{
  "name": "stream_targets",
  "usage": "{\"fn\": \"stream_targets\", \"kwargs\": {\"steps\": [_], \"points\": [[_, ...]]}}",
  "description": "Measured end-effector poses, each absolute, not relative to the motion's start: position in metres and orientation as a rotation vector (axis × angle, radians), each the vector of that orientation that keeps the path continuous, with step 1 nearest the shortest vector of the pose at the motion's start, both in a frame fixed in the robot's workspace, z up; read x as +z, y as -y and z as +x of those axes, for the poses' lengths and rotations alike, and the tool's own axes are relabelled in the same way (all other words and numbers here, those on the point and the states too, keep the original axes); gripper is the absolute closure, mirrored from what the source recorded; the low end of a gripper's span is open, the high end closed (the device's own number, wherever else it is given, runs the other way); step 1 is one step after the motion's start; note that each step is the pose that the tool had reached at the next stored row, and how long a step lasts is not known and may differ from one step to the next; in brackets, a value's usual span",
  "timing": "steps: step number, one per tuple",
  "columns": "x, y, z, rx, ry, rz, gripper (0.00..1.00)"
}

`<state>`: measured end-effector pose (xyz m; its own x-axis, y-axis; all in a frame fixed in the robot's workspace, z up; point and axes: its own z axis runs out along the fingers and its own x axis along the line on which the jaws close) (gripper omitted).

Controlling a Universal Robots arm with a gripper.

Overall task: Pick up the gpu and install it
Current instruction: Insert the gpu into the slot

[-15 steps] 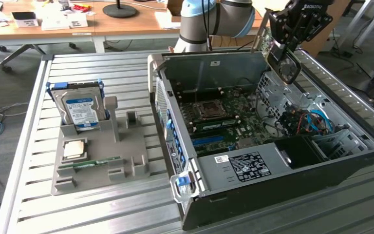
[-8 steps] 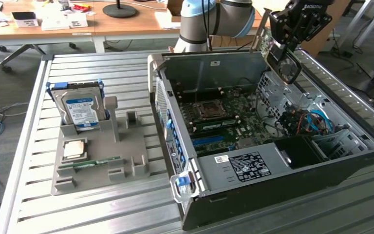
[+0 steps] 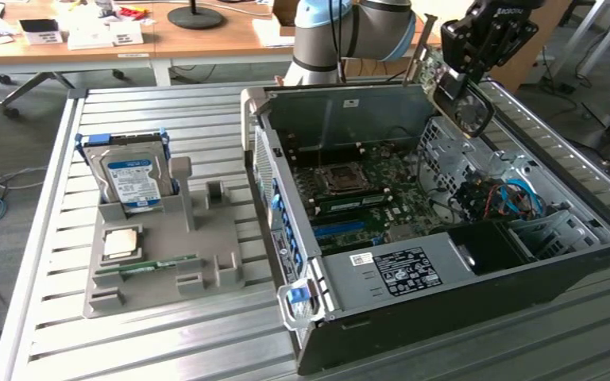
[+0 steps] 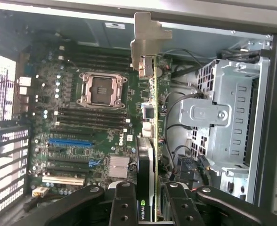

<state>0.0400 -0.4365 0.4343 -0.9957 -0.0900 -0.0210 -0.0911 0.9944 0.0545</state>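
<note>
Right now the end effector (image 4: 150,194) is closed most of the way on the gpu (image 4: 154,122). Its black fingers (image 4: 124,207) press against the two faces of the card, one on each side. The card hangs on edge from that grip. I can see the thin green board edge, the black cooler block (image 4: 144,162) on one face and the silver end bracket (image 4: 147,40) at the end farthest from the fingers.

The gpu is held above the open side of the computer case (image 3: 464,302), up by the case's far wall and clear of everything inside. It is not seated in any slot. Looking straight down into the case from the wrist, the card lines up over the edge of the motherboard (image 4: 82,122), between the empty processor socket (image 4: 102,89) and the grey metal drive cage (image 4: 223,117).

The arm (image 3: 348,28) reaches in from behind the case. The case lies on its side on the slatted metal counter (image 3: 156,341). Just beside the case, on the exterior view's left, sits a grey parts tray (image 3: 210,262). On it a hard drive (image 3: 136,178) with a blue-white label stands upright, while a processor chip (image 3: 121,244) lies flat and a long memory stick (image 3: 162,266) stands on its long edge.
</note>
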Motion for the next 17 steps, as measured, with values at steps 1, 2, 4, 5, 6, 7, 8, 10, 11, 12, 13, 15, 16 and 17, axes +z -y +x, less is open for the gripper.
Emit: {"fn": "stream_targets", "kwargs": {"steps": [1,2,4,5,6,7,8,10,11,12,13,15,16,17], "points": [[0.4343,0.4365,0.0399,0.086,-3.118,-0.157,0.73],[0.4342,0.4365,0.0398,0.085,-3.118,-0.174,0.73],[0.4342,0.4365,0.0398,0.085,-3.117,-0.201,0.73],[0.4342,0.4365,0.0397,0.085,-3.116,-0.214,0.73],[0.4342,0.4365,0.0397,0.085,-3.115,-0.228,0.73],[0.4342,0.4365,0.0397,0.085,-3.114,-0.241,0.73],[0.4342,0.4365,0.0397,0.085,-3.114,-0.256,0.73],[0.4341,0.4365,0.0396,0.085,-3.112,-0.285,0.73],[0.4341,0.4365,0.0396,0.085,-3.110,-0.299,0.73],[0.4341,0.4365,0.0396,0.085,-3.109,-0.313,0.73],[0.4341,0.4365,0.0396,0.085,-3.108,-0.325,0.73],[0.4341,0.4365,0.0397,0.085,-3.106,-0.351,0.73],[0.4341,0.4365,0.0397,0.085,-3.105,-0.364,0.73],[0.4341,0.4365,0.0397,0.085,-3.103,-0.377,0.73]]}}
